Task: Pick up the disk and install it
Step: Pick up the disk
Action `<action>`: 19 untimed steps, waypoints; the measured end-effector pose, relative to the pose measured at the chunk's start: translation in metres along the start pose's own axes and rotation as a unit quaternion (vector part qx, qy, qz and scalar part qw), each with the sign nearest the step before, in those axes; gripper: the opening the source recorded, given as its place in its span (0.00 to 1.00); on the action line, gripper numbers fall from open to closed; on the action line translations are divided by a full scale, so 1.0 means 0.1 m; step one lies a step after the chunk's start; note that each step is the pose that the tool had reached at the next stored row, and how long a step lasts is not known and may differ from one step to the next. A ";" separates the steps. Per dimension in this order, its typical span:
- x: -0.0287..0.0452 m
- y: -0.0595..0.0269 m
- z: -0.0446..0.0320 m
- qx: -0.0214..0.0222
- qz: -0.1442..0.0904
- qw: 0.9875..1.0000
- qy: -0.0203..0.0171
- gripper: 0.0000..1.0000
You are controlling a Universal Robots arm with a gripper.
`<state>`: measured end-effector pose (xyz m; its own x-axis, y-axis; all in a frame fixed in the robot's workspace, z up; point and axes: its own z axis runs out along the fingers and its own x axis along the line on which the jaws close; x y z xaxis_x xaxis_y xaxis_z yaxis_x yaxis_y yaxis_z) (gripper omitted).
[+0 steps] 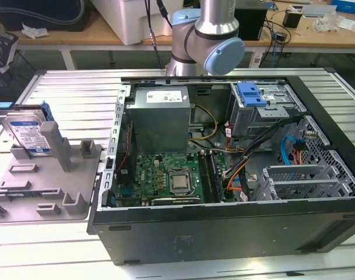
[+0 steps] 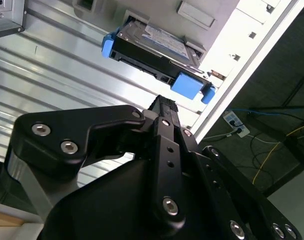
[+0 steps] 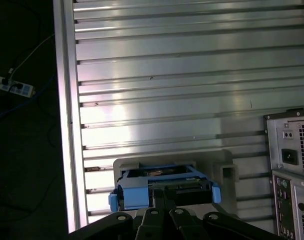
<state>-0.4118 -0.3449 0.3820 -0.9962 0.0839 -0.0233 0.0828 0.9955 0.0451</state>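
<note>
1. The flat silver rectangular disk (image 1: 27, 133), with a blue-and-white label and a blue plastic carrier, stands on end in a grey plastic holder (image 1: 72, 175) on the ribbed metal desk (image 1: 72, 87). In the exterior view it is at 9 o'clock from the open black computer case (image 1: 224, 227).
2. In the second wrist view the black claw (image 2: 161, 102) points at the disk's upper edge and is apart from it. I judge the long axis to be upright.
3. The claw is pressed together.

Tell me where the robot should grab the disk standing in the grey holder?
Probably by its upper edge, pinched across the two flat faces, coming straight down from above. The disk stands on edge in the grey holder, so its bottom is tucked in and the top sticks up free.
</note>
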 end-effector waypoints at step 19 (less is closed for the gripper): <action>-0.001 0.010 0.001 0.000 0.000 1.000 0.002 0.17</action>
<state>-0.4116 -0.3438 0.3820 -0.9963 0.0838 -0.0200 0.0828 0.9956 0.0449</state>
